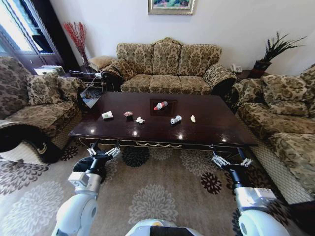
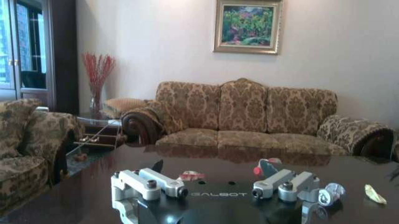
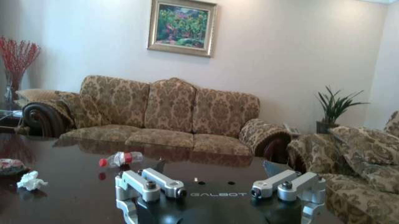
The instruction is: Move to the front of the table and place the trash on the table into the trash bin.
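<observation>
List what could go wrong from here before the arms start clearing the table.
1. The trash sits mid-table: the bottle with the red cap, crushed bottle and paper bit lie well beyond the left tool and right tool, both open at the near edge, so long reaches seem likely.
2. The round bottle may roll on the glossy table if nudged.
3. The small, light paper bit could slip a pinch.
</observation>
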Tool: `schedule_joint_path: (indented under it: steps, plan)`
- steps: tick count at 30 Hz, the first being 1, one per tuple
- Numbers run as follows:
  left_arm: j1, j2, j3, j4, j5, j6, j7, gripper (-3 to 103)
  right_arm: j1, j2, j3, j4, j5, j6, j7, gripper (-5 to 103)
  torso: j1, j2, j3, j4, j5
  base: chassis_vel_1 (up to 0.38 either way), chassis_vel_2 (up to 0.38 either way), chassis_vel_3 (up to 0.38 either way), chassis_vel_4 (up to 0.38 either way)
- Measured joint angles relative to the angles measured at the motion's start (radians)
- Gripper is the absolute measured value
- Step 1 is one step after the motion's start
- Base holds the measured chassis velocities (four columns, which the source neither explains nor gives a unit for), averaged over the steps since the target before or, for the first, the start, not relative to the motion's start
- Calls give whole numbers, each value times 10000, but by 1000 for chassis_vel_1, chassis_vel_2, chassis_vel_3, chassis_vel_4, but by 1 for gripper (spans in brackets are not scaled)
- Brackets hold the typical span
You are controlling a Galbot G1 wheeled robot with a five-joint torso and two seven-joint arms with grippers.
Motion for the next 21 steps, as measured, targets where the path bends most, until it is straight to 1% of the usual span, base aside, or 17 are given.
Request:
schedule_joint_path:
  steps: [6,10,16,21]
  plan:
    - [52,-16,-34,-76,28,0,27,100,6,-47,5,-158,-128,50,32,100,-1,0,-1,-1,-1,86,95,-93,-95]
    - [7,-104,-70,-54,25,0,35,100,99,-124,-54,-280,-365,49,32,100,1,-1,0,2,0,191,179,-162,-171]
    - [-74,-227,-66,9,24,19,39,100,357,-339,-150,-354,-419,-181,43,100,0,-1,0,1,0,236,230,-242,-270]
    - [-203,-243,-33,110,28,83,40,100,517,-416,-171,-454,-417,-271,72,100,-1,0,-1,1,1,341,300,-335,-321]
